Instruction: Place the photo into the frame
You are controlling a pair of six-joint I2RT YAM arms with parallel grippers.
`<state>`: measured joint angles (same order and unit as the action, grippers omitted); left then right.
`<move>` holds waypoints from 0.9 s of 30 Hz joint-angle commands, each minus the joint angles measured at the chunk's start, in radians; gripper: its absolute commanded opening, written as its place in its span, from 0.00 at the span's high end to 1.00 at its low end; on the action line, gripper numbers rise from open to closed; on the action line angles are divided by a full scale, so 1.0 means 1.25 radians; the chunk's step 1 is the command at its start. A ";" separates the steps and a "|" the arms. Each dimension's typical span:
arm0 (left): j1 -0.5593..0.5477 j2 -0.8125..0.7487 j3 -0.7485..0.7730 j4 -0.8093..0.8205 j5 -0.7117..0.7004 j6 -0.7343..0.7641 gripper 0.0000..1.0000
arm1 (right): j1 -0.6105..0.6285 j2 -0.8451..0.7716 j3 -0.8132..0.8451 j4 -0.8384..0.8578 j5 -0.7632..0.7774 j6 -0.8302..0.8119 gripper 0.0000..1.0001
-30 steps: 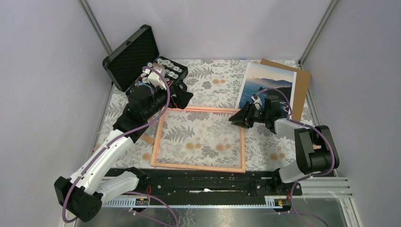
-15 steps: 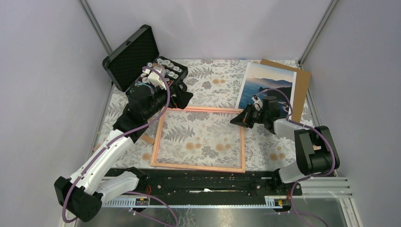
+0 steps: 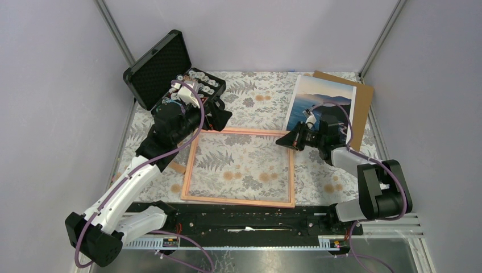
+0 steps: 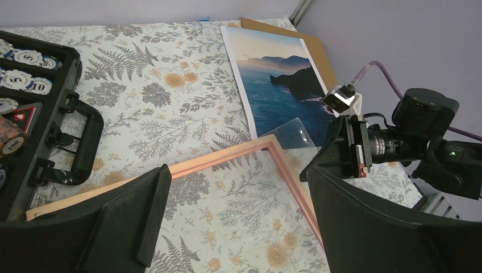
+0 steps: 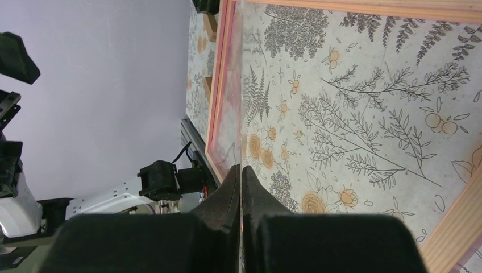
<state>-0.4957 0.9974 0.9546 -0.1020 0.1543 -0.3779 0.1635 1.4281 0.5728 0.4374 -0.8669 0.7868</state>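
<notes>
The frame [image 3: 190,166], with a thin pinkish-orange border, lies flat mid-table; it also shows in the left wrist view [image 4: 227,158] and the right wrist view [image 5: 219,85]. My right gripper [image 3: 282,141] is at its far right corner, shut [image 5: 241,170] on the edge of the clear pane [image 5: 232,114], whose lifted corner [image 4: 287,133] shows in the left wrist view. The photo [image 3: 318,99], a blue sea-and-mountain print, lies face up at the far right [image 4: 273,74]. My left gripper [image 3: 219,119] is open and empty [image 4: 239,187] over the frame's far left corner.
A brown backing board [image 3: 364,108] lies under the photo's right side. An open black foam-lined case [image 3: 159,68] with poker chips stands at the far left, close behind my left gripper. Small wooden pieces [image 3: 178,168] lie by the frame's left edge.
My right wrist has turned and shifted slightly at the frame's far right corner, and the gripper has closed on the pane. The left arm has not moved.
</notes>
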 commanded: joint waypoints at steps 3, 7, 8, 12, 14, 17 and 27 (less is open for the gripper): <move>0.003 -0.004 0.003 0.049 0.002 0.002 0.01 | -0.003 -0.091 -0.030 0.097 -0.018 0.023 1.00; 0.003 -0.005 0.003 0.049 0.004 0.000 0.01 | -0.003 -0.123 -0.043 0.105 -0.011 0.035 1.00; 0.002 -0.005 0.003 0.049 0.004 0.001 0.01 | -0.003 -0.128 -0.047 0.109 -0.011 0.040 1.00; 0.003 -0.004 0.003 0.049 0.005 0.000 0.01 | -0.003 -0.127 -0.048 0.115 -0.018 0.044 1.00; 0.003 -0.003 0.003 0.049 0.005 -0.001 0.01 | -0.004 -0.116 -0.048 0.124 -0.019 0.050 1.00; 0.003 -0.002 0.003 0.049 0.006 0.000 0.01 | -0.003 -0.102 -0.048 0.145 -0.017 0.065 1.00; 0.003 -0.003 0.003 0.049 0.004 0.000 0.01 | -0.002 -0.056 -0.050 0.185 -0.011 0.080 1.00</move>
<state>-0.4957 0.9974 0.9546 -0.1020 0.1543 -0.3779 0.1627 1.3418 0.5072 0.5900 -0.8761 0.8745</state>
